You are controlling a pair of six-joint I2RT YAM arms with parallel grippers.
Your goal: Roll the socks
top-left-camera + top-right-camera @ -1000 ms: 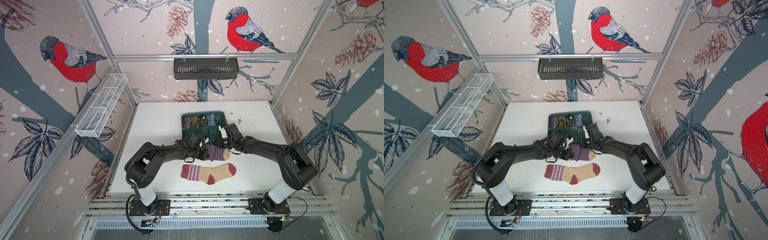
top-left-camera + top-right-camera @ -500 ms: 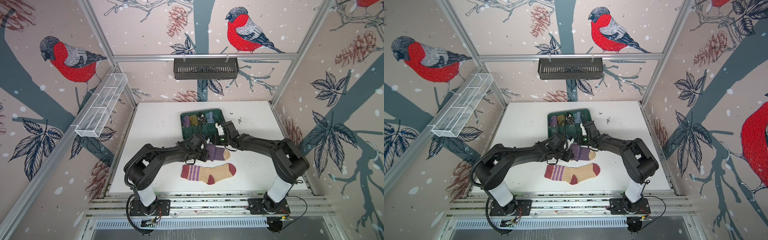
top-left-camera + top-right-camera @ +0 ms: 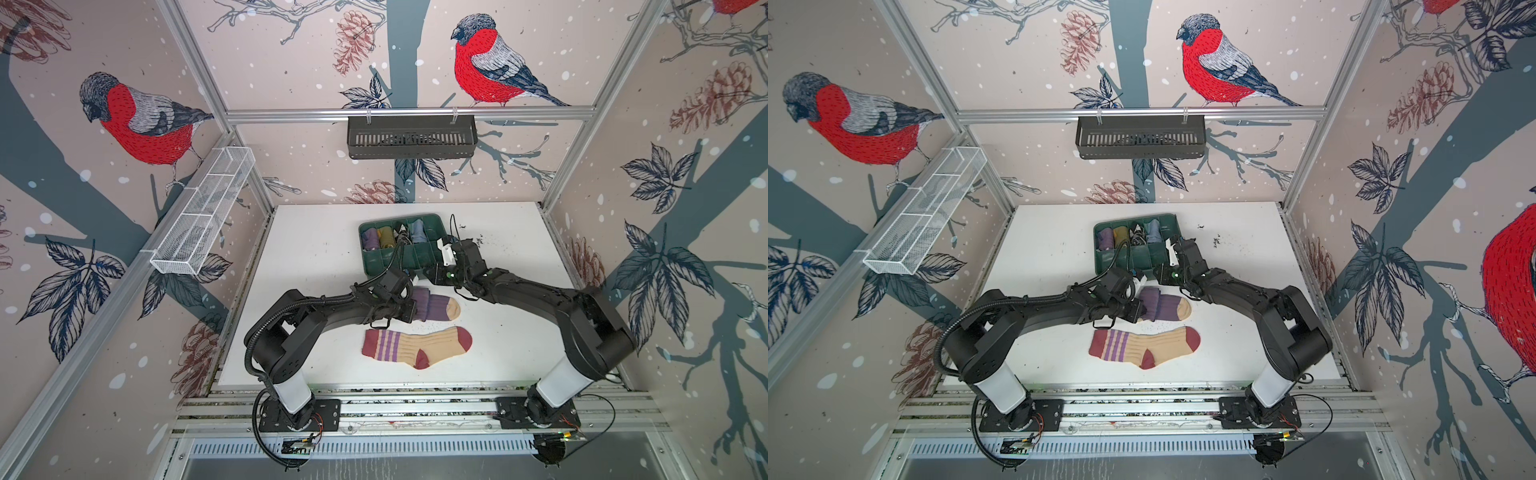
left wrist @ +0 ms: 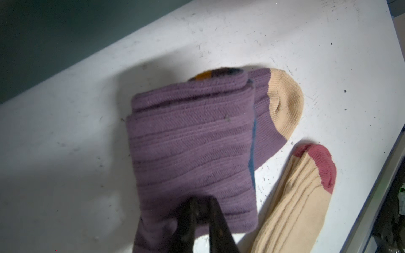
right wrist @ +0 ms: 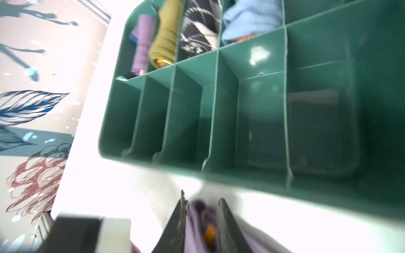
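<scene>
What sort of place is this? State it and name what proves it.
Probably a robot test cell staged as a sock-sorting bench, not a home: two black robot arms bolted to a rail, a silver aluminium frame holding bird-print wall panels, and a green divided plastic tray of rolled socks.

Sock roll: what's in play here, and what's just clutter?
In play: purple sock, gripped by left gripper jaws; tan sock, lying flat.
Clutter: green tray with rolled bundles; wire basket; black basket.
</scene>
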